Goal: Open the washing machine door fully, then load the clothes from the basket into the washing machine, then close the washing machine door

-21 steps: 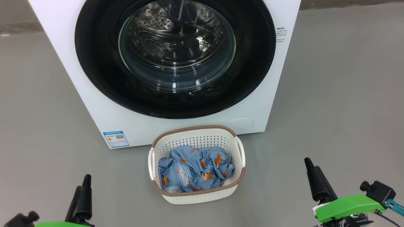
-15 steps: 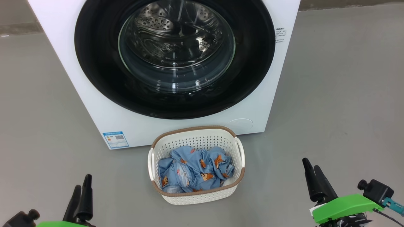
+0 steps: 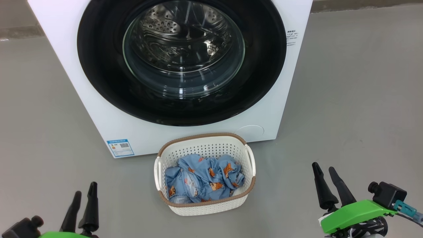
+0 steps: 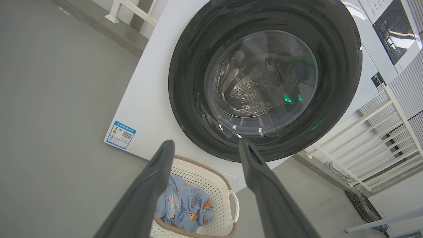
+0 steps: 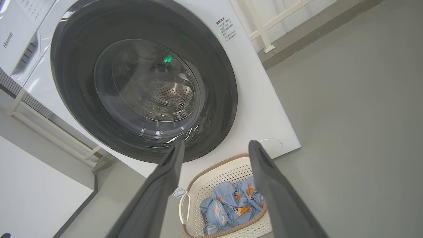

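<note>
Nearest, the left gripper (image 3: 85,188) and right gripper (image 3: 323,167) hover low, fingers spread and empty, flanking the basket (image 3: 202,136). It holds the clothes (image 3: 205,178) just before the washing machine (image 3: 99,125) (handy for loading). The washing machine door (image 3: 183,56) looks shut, so opening it likely comes first.

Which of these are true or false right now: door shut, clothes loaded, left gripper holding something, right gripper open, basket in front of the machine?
1. The washing machine door is shut. True.
2. The clothes are inside the washing machine. False: they lie in the basket.
3. The left gripper holds fabric. False: it is open and empty, apart from the basket.
4. The right gripper is open. True.
5. The basket stands on the floor in front of the washing machine. True.
</note>
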You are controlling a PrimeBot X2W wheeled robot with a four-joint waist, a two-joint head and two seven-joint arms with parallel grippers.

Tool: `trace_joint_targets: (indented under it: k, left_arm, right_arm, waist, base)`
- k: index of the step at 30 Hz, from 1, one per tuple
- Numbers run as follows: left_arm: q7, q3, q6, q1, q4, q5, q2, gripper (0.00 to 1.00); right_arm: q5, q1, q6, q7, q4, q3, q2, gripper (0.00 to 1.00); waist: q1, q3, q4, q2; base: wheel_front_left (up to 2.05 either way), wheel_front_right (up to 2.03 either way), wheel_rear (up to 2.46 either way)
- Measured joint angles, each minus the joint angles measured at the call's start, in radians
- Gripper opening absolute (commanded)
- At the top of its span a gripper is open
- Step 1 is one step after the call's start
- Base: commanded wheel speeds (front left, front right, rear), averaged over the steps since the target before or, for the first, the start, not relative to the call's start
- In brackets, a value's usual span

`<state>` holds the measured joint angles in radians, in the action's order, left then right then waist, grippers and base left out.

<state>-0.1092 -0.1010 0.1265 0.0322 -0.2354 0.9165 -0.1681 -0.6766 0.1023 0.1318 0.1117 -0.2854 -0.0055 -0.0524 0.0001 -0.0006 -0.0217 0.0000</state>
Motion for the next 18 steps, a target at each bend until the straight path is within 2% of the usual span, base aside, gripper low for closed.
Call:
trace_joint_targets:
  k: [18]
  left_arm:
    - [-0.053, -0.001, 0.0, 0.0, 0.025, -0.18, -0.023, 1.0]
  right_arm:
    - [0.222, 0.006, 0.0, 0.054, 0.006, 0.001, 0.005, 1.0]
  waist:
    - [0.0, 0.0, -0.003, 0.0]
  base:
    - [0.0, 0.0, 0.0]
